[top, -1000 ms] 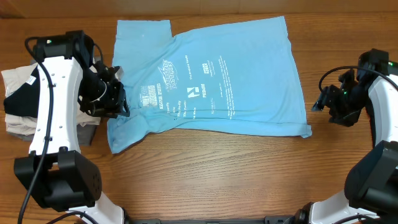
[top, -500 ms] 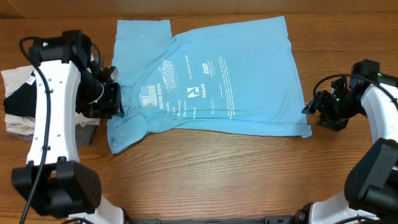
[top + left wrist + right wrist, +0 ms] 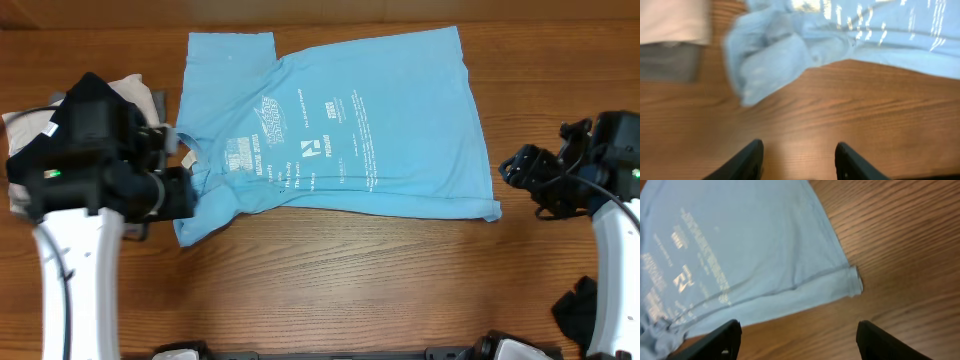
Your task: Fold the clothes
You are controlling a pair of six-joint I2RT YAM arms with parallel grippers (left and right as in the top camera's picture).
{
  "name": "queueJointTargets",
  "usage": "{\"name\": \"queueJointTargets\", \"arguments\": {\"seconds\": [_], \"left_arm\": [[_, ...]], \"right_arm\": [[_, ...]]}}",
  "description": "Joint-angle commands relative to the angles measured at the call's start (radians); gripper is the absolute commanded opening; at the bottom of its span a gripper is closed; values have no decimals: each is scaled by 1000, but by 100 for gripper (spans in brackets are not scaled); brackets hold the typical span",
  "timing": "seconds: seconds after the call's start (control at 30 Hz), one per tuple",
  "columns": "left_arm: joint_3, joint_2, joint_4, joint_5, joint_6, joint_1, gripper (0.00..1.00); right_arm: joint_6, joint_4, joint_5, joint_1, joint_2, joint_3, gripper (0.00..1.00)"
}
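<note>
The sky-blue printed T-shirt (image 3: 340, 130) runs left-right along the surface's (image 3: 350, 270) far edge: left gripper (image 3: 800, 162) beside its sleeve (image 3: 765, 65), right gripper (image 3: 800, 345) beside its hem corner (image 3: 852, 280), both released.

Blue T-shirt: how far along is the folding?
Done: T-shirt spread print-up, one sleeve rumpled. In hand: nothing; left gripper and right gripper hover at its opposite ends with jaws open, empty. Left: every fold, plus the side pile of garments.
</note>
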Motion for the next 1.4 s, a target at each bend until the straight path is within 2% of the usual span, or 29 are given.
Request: {"name": "queueJointTargets", "arguments": {"seconds": [0.0, 0.17, 0.33, 0.57, 0.67, 0.73, 0.8, 0.93, 1.17, 1.33, 1.37], "left_arm": [[-228, 57, 169, 124, -21, -43, 50], [-377, 154, 402, 89, -62, -63, 40], [-382, 242, 486, 114, -73, -68, 44], [-401, 323, 407, -70, -105, -69, 32], [-393, 311, 352, -115, -107, -69, 31], [-373, 294, 289, -203, -170, -63, 32], [-361, 274, 234, -267, -230, -40, 38], [-366, 264, 208, -266, -246, 20, 41], [-459, 265, 407, -251, -244, 87, 47], [-525, 265, 527, -142, -188, 86, 44], [-536, 265, 546, -142, -184, 87, 41]], "right_arm": [[87, 65, -7, -2, 34, -118, 77], [84, 109, -53, -2, 50, -164, 75], [82, 109, -50, -2, 49, -164, 75], [76, 113, -41, -2, 49, -164, 75], [75, 113, -41, -2, 49, -164, 76], [75, 113, -41, -2, 49, -164, 76], [75, 114, -41, -2, 49, -164, 76], [75, 120, -42, -2, 49, -164, 76], [75, 124, -42, -2, 49, -164, 76], [82, 120, -43, -2, 49, -164, 75], [82, 119, -46, -2, 49, -164, 75]]}}
